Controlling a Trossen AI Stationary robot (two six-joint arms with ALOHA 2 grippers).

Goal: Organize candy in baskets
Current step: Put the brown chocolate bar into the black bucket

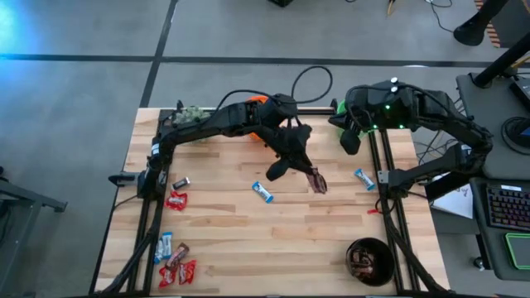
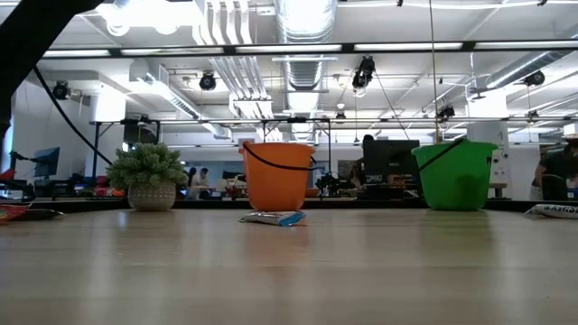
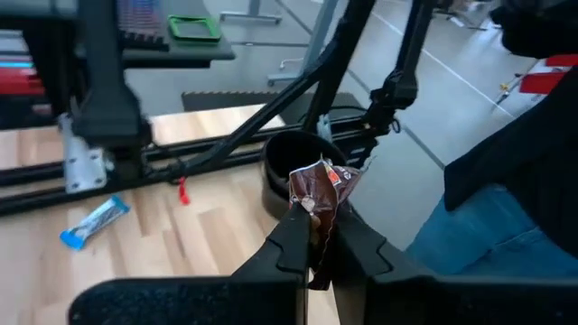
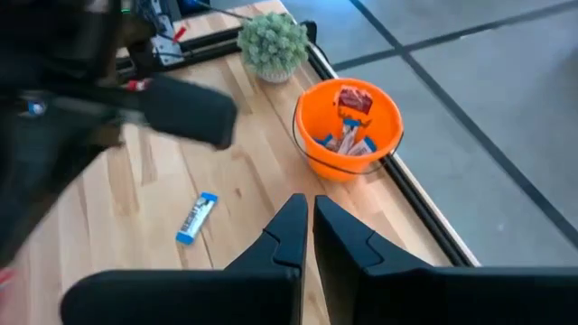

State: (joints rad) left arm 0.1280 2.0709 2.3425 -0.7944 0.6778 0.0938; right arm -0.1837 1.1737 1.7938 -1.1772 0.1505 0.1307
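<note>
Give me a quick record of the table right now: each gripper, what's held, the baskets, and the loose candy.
left gripper: shut on brown candy bar, mid-table
right gripper: shut, empty, far edge
orange basket: holds several candies
black basket: near right corner, candy inside
green basket: contents hidden
loose candy: mostly left side

A: From where does each camera look, taking the orange basket (image 1: 258, 101) as landmark?

B: The high camera hangs far above and faces straight down on the whole tabletop (image 1: 248, 240); the orange basket is at the far edge. The low camera sits at the tabletop's level, well apart from the orange basket, facing it and the room behind.

A: And the wrist cameras?

B: The right one looks down, rather near, into the orange basket. The left one faces the black basket (image 3: 293, 167), away from the orange one. High and low views share both the orange basket and the green basket (image 2: 454, 174).
</note>
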